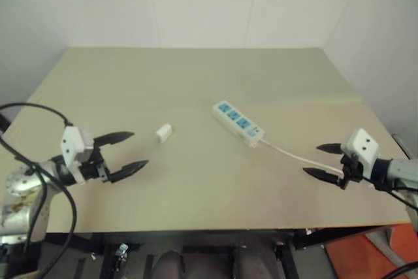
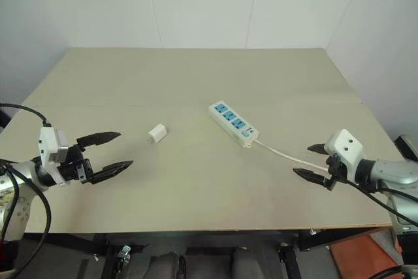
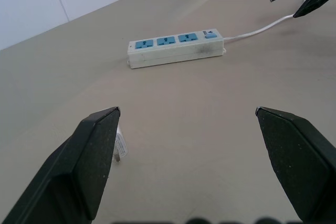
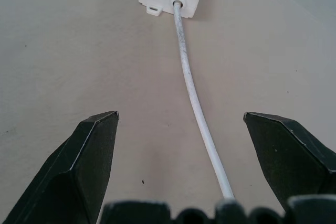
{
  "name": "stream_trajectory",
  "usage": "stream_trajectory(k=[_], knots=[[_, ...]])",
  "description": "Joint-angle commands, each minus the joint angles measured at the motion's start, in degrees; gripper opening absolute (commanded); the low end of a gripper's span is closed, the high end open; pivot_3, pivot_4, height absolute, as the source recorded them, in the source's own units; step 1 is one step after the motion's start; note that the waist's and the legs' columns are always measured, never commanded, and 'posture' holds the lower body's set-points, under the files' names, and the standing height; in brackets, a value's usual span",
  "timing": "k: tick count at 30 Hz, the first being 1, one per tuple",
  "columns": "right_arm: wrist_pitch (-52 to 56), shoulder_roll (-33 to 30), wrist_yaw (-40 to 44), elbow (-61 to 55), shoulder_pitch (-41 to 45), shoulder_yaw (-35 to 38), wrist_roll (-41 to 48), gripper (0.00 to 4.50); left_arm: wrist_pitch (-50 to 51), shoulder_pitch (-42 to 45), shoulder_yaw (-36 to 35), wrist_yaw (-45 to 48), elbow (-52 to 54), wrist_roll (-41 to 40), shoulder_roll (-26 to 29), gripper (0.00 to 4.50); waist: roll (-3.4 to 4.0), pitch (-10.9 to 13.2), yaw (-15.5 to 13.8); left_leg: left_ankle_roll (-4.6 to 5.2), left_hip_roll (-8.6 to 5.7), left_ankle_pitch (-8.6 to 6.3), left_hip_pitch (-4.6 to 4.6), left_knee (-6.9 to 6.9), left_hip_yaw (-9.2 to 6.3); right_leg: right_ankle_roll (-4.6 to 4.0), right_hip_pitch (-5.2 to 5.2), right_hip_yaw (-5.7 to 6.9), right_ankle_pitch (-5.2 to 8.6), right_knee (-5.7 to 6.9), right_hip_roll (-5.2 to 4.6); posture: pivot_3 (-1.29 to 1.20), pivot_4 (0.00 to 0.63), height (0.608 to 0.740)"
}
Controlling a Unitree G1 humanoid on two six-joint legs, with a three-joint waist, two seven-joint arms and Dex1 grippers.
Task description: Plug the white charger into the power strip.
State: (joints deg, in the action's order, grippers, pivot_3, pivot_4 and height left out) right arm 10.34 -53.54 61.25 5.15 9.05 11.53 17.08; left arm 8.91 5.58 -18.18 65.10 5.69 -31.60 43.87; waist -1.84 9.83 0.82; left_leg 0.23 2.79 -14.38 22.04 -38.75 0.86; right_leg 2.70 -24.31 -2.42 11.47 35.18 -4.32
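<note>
On the left of the table [image 1: 196,83], the left gripper [image 1: 127,151] hovers with fingers spread, empty. Just beyond lies the white charger [image 1: 164,132] (untouched), well apart from the power strip [image 1: 238,123] mid-table. The right gripper [image 1: 321,160], also spread, straddles the cord [image 1: 294,155]. Nothing is grasped yet; next, the right should close on the cord.

My fingers [image 1: 128,170] are black; the power strip [image 1: 238,122] is white with blue socket faces, the charger [image 1: 164,132] plain white, the table [image 1: 196,76] beige.
</note>
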Motion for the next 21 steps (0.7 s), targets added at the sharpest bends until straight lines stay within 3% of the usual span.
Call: stream_trajectory(k=[1,5,21], knots=[[0.37,-1.03,-0.02,-2.07,0.16,2.68,1.32,4.46,0.41,0.77,-0.42,-1.41,1.03,0.6,0.91,4.5,0.0,0.0,0.0,0.0,0.0,0.0,-0.01,0.0,0.0,0.0,0.01,0.0,0.0,0.0,0.0,0.0,0.15,0.74],[0.45,-0.97,-0.28,-2.37,-0.08,3.18,1.21,4.46,1.05,1.74,-0.93,0.68,0.2,-2.34,0.56,4.5,0.0,0.0,0.0,0.0,0.0,0.0,0.02,0.01,0.0,0.01,0.0,0.0,0.0,-0.03,0.0,0.0,0.15,0.74],[1.67,-0.26,-1.31,-3.58,-0.24,4.38,1.37,4.46,0.7,3.48,-0.03,1.75,-1.3,-1.35,-0.3,4.5,0.0,0.0,0.06,0.0,0.0,0.0,0.01,0.01,0.0,0.0,0.0,0.0,0.0,-0.03,0.01,0.0,0.15,0.74]])
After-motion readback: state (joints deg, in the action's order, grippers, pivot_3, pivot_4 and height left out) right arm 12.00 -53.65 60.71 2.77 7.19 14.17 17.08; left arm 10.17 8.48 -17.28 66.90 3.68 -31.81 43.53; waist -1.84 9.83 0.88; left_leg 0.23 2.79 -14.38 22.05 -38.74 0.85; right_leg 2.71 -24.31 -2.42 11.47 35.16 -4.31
